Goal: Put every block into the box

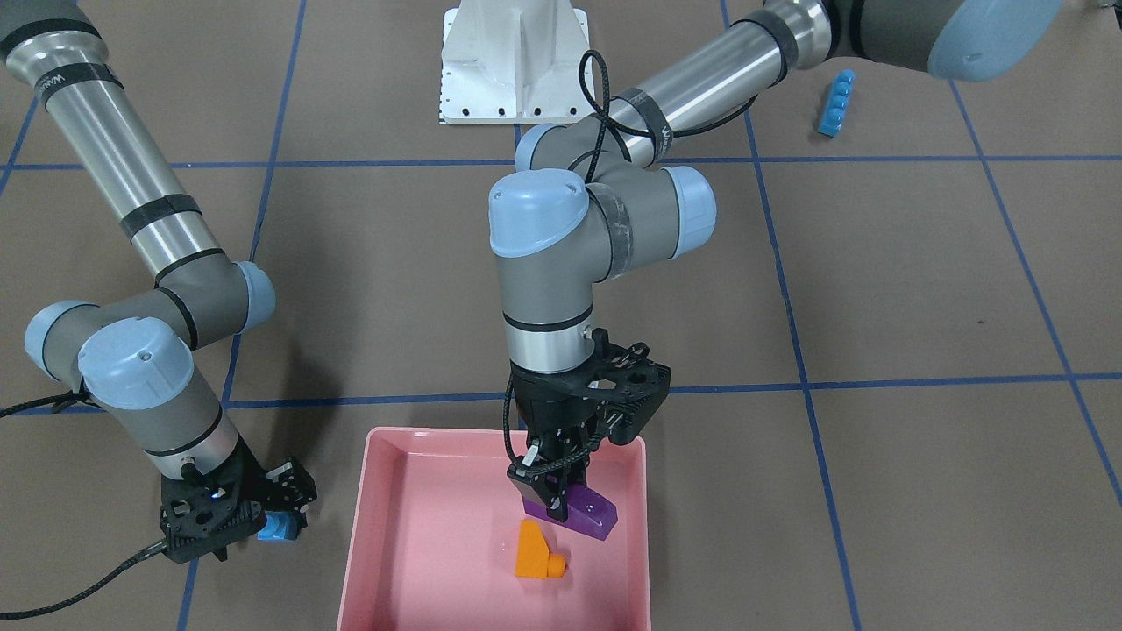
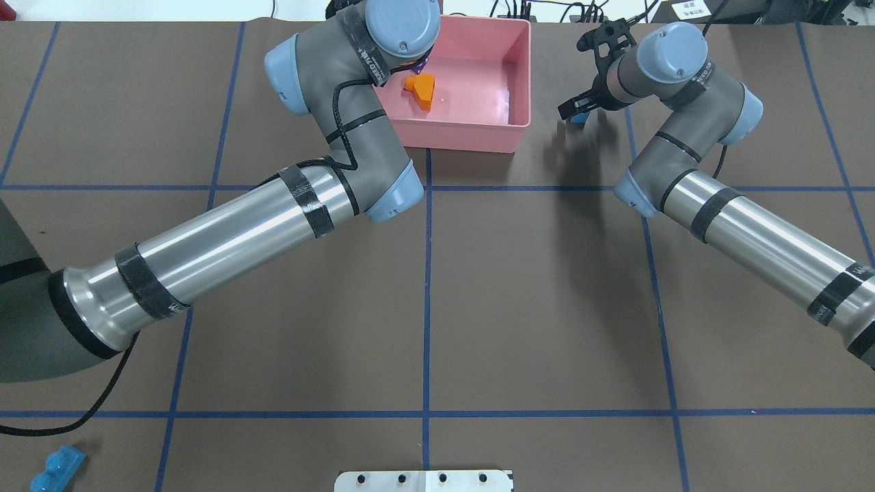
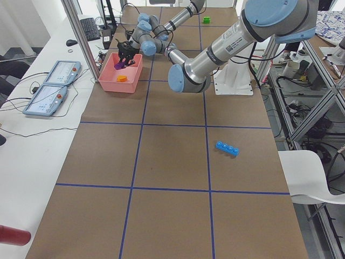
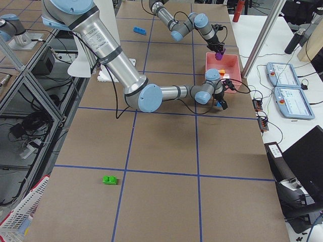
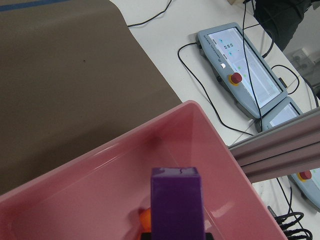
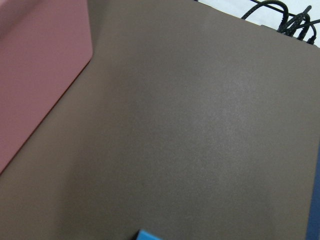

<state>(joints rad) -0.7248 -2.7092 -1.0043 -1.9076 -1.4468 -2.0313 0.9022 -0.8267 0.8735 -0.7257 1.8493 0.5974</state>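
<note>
Front-facing view: left gripper clamped on purple wedge low inside pink box, orange block lying just beside it, right gripper open around small blue block beside box, long blue block well apart on tabletop, right-end view: green block far from box.

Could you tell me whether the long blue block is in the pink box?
No, the long blue block lies on the table outside the pink box.

Brown table, gridded with blue tape lines. On the white bench alongside it, two teach pendants lie side by side, with a keyboard and mouse beyond them. A red cylinder sits at the near corner, a white chair opposite.
</note>
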